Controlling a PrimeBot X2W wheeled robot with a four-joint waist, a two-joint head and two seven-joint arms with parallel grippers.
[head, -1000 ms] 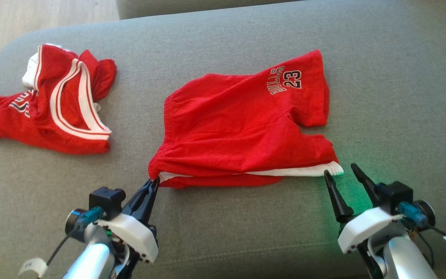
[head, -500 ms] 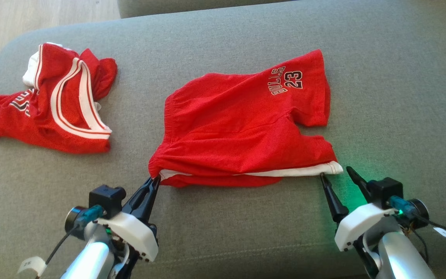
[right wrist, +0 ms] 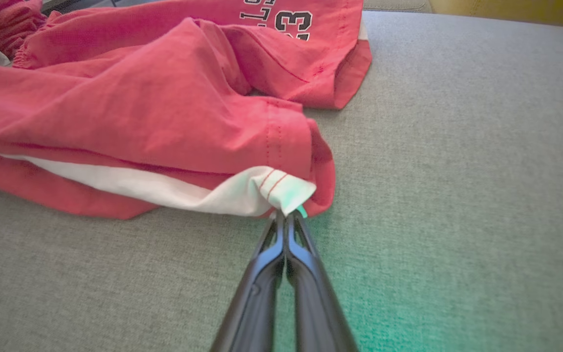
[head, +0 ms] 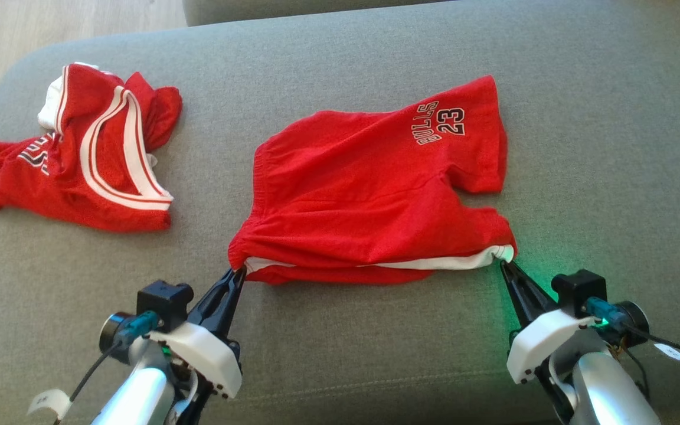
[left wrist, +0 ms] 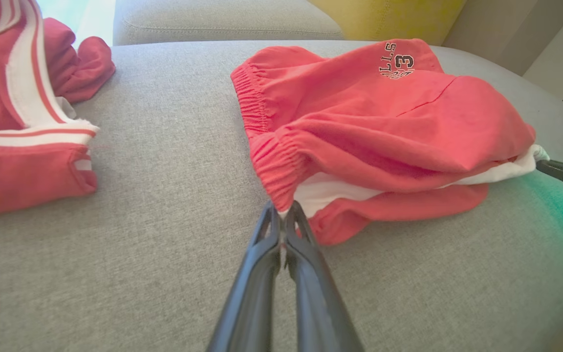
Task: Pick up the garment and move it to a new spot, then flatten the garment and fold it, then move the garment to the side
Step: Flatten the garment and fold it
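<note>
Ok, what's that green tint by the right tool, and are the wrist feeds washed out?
Head view: green glow on the couch beside the right tool; shorts deep red. Right wrist view: the glow tints the white hem. Left wrist view: shorts paler, pinkish.

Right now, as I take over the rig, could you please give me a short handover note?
Left tool: shut on the waistband corner of the red shorts.
Right tool: shut on their white hem corner.
Shorts lie rumpled on the grey cushion; a red jersey lies apart at the left.
Done: both near corners gripped.
To do: flatten, fold, move aside.
</note>
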